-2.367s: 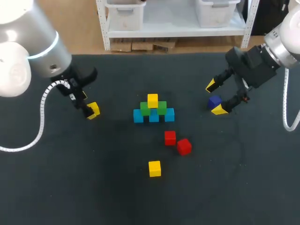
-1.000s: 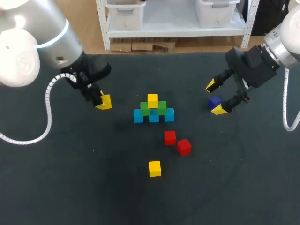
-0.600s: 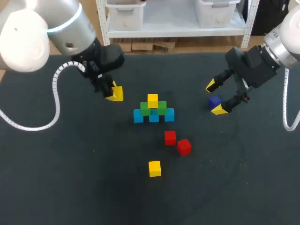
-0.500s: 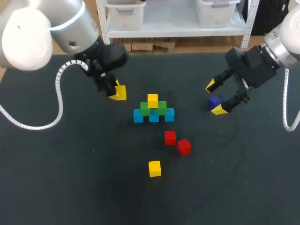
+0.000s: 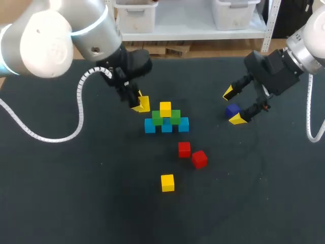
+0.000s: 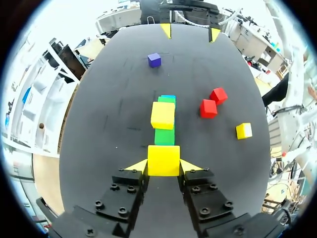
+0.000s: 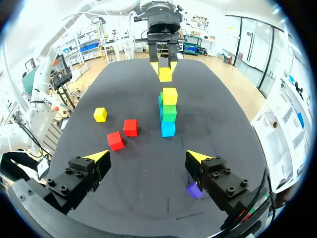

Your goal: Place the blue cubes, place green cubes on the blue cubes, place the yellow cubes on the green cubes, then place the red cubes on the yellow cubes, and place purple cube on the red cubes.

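Dark table (image 5: 76, 193), left hand (image 6: 163, 166) tight around a yellow cube (image 6: 163, 158), right hand (image 7: 147, 157) wide open.

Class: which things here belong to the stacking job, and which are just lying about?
Job: blue cubes; green cubes; stacked yellow cube; loose yellow cube; held yellow cube, in left hand; red cubes; purple cube.
Lying about: none seen.

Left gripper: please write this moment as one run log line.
left gripper: shut on yellow cube, beside stack | stack: blue cubes, green cubes, placed yellow cube on top | right gripper: open, over purple cube
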{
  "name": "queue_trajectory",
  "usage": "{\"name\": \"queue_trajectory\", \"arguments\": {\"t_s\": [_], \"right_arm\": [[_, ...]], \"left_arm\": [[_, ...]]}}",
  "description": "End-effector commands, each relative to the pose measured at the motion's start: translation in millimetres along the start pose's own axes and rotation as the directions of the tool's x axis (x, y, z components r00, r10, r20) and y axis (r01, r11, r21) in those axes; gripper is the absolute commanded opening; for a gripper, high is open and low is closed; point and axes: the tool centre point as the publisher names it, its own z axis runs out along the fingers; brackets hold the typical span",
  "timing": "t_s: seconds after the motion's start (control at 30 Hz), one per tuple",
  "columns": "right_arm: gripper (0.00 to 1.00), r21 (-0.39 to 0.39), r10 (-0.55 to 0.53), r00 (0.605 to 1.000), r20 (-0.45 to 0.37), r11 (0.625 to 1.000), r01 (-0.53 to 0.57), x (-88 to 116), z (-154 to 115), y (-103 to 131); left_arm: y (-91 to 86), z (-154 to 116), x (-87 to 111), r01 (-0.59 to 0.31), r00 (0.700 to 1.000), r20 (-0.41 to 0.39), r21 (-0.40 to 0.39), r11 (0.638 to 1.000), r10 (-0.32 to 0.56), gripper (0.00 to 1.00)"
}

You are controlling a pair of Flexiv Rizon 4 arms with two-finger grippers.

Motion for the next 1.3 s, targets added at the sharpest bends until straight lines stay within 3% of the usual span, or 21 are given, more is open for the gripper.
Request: {"name": "queue_trajectory", "arguments": {"t_s": [0.03, 1.3], "right_arm": [[1.0, -0.001, -0.001, 1.0, 0.002, 1.0, 0.001, 0.2, 0.4, -0.7], [1.0, -0.001, -0.001, 1.0, 0.002, 1.0, 0.001, 0.2, 0.4, -0.7]], "left_arm": [[0.2, 7.3, -3.3, -0.001, 1.0, -0.006, 0.004, 1.0, 0.001, 0.0], [0.4, 23.8, -18.4, -0.018, 1.0, -0.021, 0.028, 0.999, 0.019, 0.0]]}}
